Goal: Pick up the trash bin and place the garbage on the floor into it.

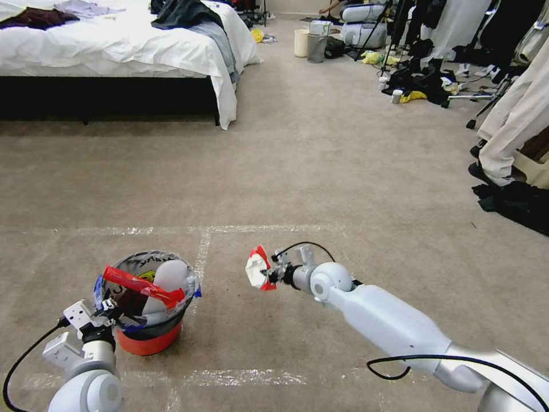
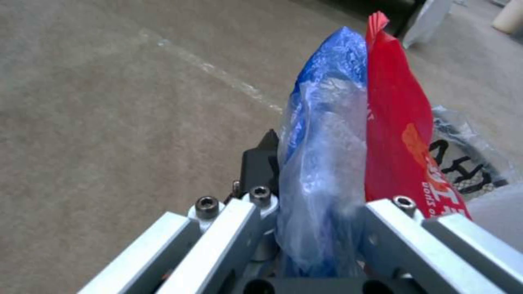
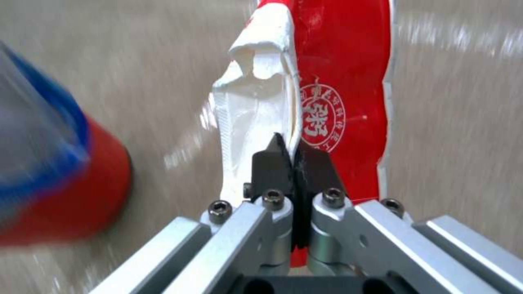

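Carrying the load across the carpet (image 1: 320,171), bring your right gripper (image 1: 267,276), fingers pinched on a red-and-white wrapper (image 1: 257,269), over the trash bin (image 1: 150,309) held at its bagged rim by your left gripper (image 1: 108,312); release only once above the opening.

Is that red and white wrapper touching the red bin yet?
Apart. The head view shows bare carpet between the wrapper, pinched in the right gripper, and the trash bin.
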`<state>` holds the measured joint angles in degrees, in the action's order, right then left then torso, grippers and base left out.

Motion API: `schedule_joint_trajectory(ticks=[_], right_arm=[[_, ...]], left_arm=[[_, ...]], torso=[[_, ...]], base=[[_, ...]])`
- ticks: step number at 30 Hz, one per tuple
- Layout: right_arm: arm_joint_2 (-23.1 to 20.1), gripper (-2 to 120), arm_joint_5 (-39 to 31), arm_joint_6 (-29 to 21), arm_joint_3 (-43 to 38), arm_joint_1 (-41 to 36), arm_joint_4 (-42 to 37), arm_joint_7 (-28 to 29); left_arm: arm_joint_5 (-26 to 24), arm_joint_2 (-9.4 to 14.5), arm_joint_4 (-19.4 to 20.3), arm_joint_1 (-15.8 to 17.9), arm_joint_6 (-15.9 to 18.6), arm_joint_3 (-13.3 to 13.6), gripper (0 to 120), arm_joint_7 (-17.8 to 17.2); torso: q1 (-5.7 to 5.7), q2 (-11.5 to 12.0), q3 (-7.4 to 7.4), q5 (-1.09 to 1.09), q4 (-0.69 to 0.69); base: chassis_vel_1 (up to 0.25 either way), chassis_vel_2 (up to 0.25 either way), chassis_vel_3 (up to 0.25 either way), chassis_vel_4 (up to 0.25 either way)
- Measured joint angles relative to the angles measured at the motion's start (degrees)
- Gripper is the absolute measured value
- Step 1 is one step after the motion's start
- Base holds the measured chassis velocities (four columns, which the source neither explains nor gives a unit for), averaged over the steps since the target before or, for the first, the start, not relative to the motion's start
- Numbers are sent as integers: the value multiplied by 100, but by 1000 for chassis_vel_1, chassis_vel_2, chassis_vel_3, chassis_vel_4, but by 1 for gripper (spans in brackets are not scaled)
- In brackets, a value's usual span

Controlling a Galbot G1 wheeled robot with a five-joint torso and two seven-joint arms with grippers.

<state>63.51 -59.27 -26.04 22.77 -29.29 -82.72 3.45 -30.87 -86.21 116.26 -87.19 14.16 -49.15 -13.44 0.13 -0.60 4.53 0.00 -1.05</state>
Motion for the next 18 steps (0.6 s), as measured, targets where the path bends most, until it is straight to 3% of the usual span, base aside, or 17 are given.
schedule_joint_trajectory(ticks=[12,18], right_arm=[[12,0,-15,960,-336,141,-601,-532],[392,0,-24,1782,-57,438,-684,-1342]], left_arm=[[-199,18,49,1,110,224,5,-10],[-272,-46,49,-19,137,347,5,10]], torso=[[0,0,0,-1,-1],[0,0,1,-1,1]], base=[[0,0,0,0],[0,0,0,0]])
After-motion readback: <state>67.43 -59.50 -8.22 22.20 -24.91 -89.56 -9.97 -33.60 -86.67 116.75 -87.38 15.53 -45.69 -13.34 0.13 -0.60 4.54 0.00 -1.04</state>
